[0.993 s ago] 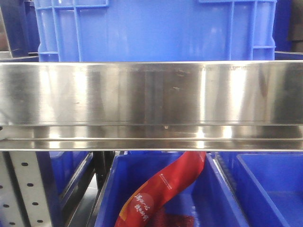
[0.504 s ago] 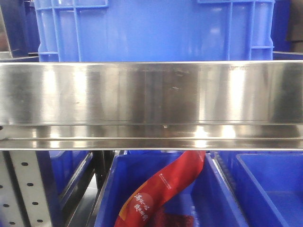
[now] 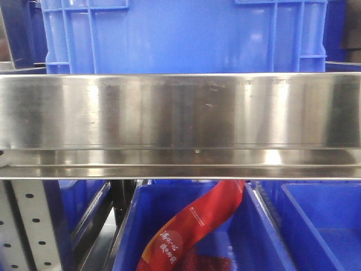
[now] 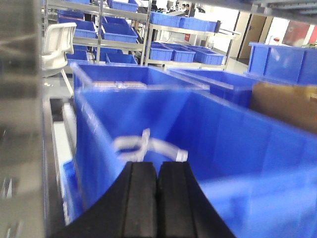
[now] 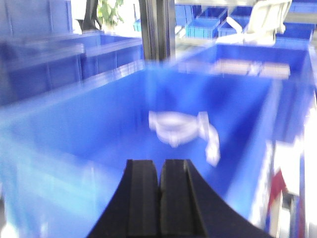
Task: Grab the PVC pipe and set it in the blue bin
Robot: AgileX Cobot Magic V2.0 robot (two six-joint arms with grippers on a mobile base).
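White PVC pipe pieces [image 4: 148, 145] lie inside a blue bin [image 4: 223, 134] in the left wrist view, just beyond my left gripper [image 4: 157, 166], which is shut with nothing between its black pads. In the blurred right wrist view the white PVC pipe fittings [image 5: 183, 130] rest on the floor of a blue bin [image 5: 89, 129], a little ahead of my right gripper [image 5: 159, 162], also shut and empty. Neither gripper nor any pipe shows in the front view.
A steel shelf rail [image 3: 180, 113] fills the front view, with a big blue crate [image 3: 180, 34] above it. Below sit blue bins [image 3: 316, 226], one holding a red packet [image 3: 194, 226]. More shelves of blue bins [image 4: 183, 22] and a cardboard box [image 4: 285, 104] stand behind.
The front view is nearly unchanged; only the reflections on the steel rail have shifted slightly.
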